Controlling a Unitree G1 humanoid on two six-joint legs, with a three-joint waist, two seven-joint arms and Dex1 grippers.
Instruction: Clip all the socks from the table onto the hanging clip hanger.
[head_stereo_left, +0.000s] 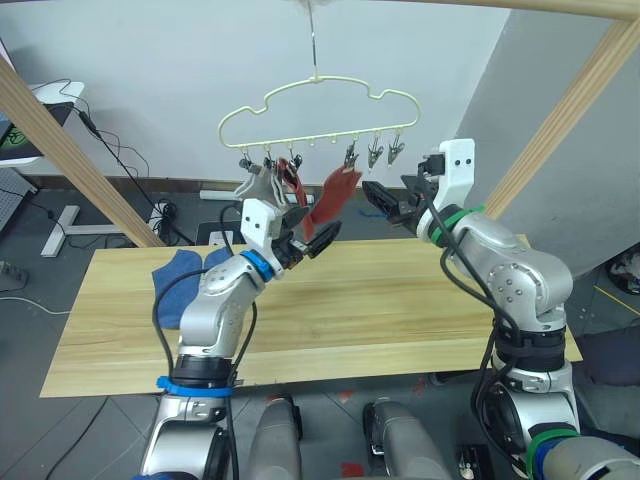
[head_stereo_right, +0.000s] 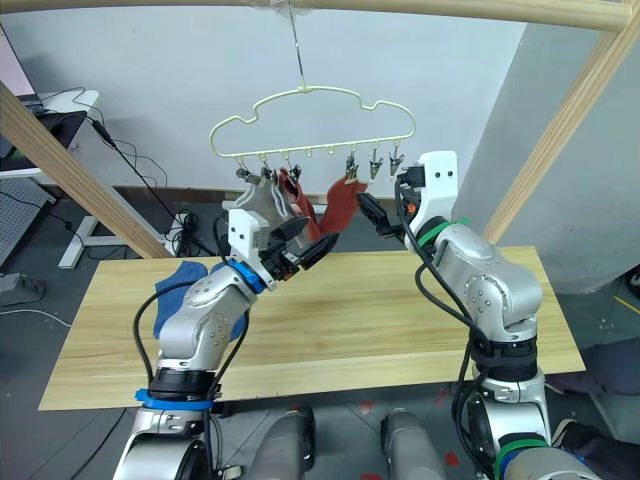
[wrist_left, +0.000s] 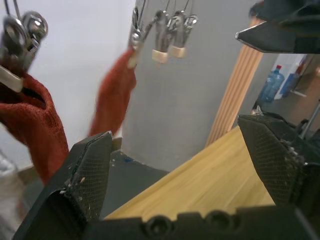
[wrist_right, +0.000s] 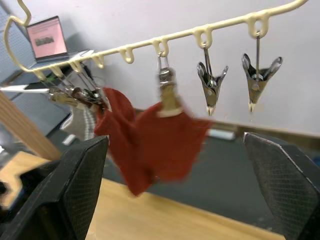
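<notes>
Worktop (head_stereo_left: 400, 320): long pale planks; your blue socks (head_stereo_left: 185, 275) lie bunched at its left far edge, right beside the left arm, awaiting pickup.

Clip hanger (head_stereo_left: 320, 100): hooked overhead so its clip row hangs within both arms' reach.

Rust-red socks (head_stereo_left: 335, 195): two clipped mid-row, dangling; a grey sock (head_stereo_left: 262, 185) hangs left of them. Two right-hand clips (wrist_right: 235, 85) stand empty, likely meant for the blue pair.

Left end effector (head_stereo_left: 310, 240): jaws spread, empty, raised just under the red socks.

Right end effector (head_stereo_left: 385, 200): jaws spread, empty, beside the empty clips.
</notes>
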